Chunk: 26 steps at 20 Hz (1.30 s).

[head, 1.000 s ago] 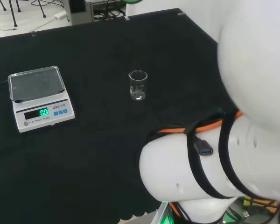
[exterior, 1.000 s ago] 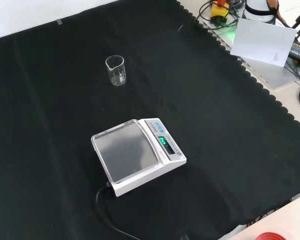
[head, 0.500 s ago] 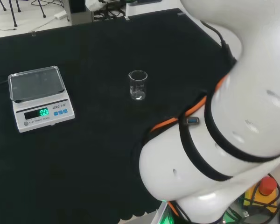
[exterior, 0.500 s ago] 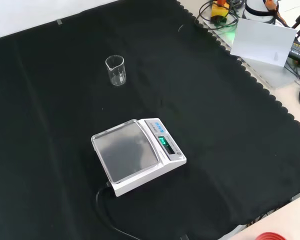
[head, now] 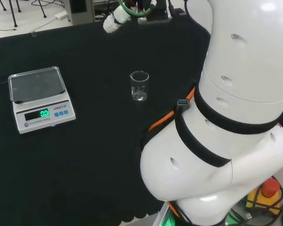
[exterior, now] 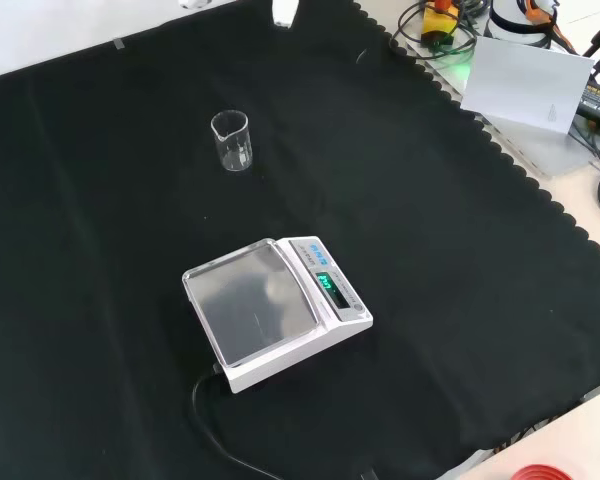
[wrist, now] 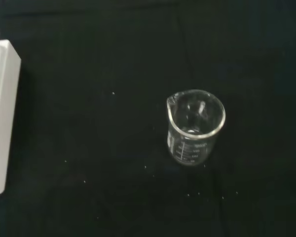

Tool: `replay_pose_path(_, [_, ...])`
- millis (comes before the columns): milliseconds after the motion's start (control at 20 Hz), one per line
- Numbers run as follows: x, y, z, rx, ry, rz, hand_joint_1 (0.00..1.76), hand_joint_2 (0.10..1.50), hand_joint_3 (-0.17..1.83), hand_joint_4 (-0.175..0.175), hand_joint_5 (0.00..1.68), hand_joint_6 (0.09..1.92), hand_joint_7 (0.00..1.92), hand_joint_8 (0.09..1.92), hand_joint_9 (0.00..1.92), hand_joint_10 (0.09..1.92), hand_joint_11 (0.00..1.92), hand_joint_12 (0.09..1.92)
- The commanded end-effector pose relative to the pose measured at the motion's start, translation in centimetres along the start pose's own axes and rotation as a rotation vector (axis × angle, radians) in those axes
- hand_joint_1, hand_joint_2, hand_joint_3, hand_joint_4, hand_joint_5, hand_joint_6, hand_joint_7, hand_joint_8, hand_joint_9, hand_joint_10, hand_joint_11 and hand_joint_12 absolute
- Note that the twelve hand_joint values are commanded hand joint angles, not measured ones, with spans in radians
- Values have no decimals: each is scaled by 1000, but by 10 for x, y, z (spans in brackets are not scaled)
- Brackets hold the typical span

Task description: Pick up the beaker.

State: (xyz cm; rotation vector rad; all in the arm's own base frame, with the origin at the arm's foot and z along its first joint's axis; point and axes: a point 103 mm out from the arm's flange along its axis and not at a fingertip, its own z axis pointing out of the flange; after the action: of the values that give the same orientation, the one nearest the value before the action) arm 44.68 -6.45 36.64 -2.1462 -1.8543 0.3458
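The table (head: 99, 155) was covered in black cloth with a scalloped edge. In the head view, pale floor with chair or stand legs and cables lay beyond the cloth's far edge. In the front view, the right side beyond the cloth held a grey plate (exterior: 528, 90), cables and, at the lower right corner, part of a red ribbed ring (exterior: 545, 472).

Head view, left to right: a white scale (head: 40, 99) with a lit green display stood at the left; the beaker (head: 139, 86) stood near the middle of the cloth, well apart from the scale; the arm's white links (head: 236, 117) rose at the right.

The beaker was clear glass, upright on its base, long axis vertical, mouth up. It looked empty. In the wrist view its pouring lip (wrist: 170, 101) sat on the rim's side nearer the scale's white corner (wrist: 2, 118).

The robot hand (head: 112, 22) appeared at the top of the head view as a white fingertip beside green and black parts, above the cloth's far edge. In the front view a white tip (exterior: 283, 10) showed at the top edge. The beaker stood well apart from it, nearer the camera in the head view and lower in the front view. Nothing touched the beaker. Whether the fingers were straight or curled could not be told; no object was seen in them.
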Motion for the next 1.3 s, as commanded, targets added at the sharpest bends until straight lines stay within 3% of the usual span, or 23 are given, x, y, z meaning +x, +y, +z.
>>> replay_pose_path(50, [-15, 25, 75, 148, -14, 44, 487, 619, 128, 19, 84, 87, 199, 690, 397, 819, 56, 1547])
replay_pose_path(100, [-18, 29, 82, 172, -46, 84, 488, 618, 127, 20, 80, 87, 196, 690, 396, 818, 56, 1547])
replay_pose_path(150, [-15, 32, 87, 179, -45, 86, 488, 618, 125, 20, 77, 87, 193, 689, 395, 818, 55, 1546])
replay_pose_path(400, [-9, 37, 98, 203, -16, 41, 486, 618, 119, 22, 60, 87, 180, 689, 390, 816, 52, 1544])
replay_pose_path(450, [-13, 40, 103, 144, 259, 14, 485, 618, 117, 23, 56, 87, 177, 688, 389, 816, 52, 1544])
replay_pose_path(500, [-16, 44, 115, 166, 214, 3, 484, 618, 116, 23, 53, 87, 174, 688, 388, 817, 51, 1544])
replay_pose_path(600, [1, 55, 128, 218, 90, -12, 481, 616, 113, 24, 46, 87, 160, 684, 385, 816, 50, 1544])
replay_pose_path(700, [3, 58, 134, 243, 45, -7, 475, 617, 104, 26, 33, 87, 132, 684, 370, 822, 47, 1545])
replay_pose_path(950, [7, 75, 144, 267, -18, 19, 450, 612, 83, 32, 6, 87, 82, 681, 328, 830, 39, 1547])
replay_pose_path(1300, [6, 110, 148, 294, -42, 45, 446, 612, 76, 36, 0, 87, 52, 673, 306, 833, 34, 1547])
